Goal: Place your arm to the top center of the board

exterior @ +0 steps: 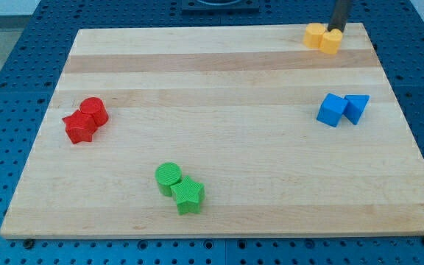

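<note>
Resting at the board's (219, 44) top right, my tip (336, 30) touches the yellow blocks (323, 37); no gripper fitted.

Only a short stretch of the robot shows: a straight, smooth rod, dark grey to black, with a faint lighter sheen along one edge. Its tip (337, 30) ends bluntly. No cables, screws or markings can be made out.
</note>
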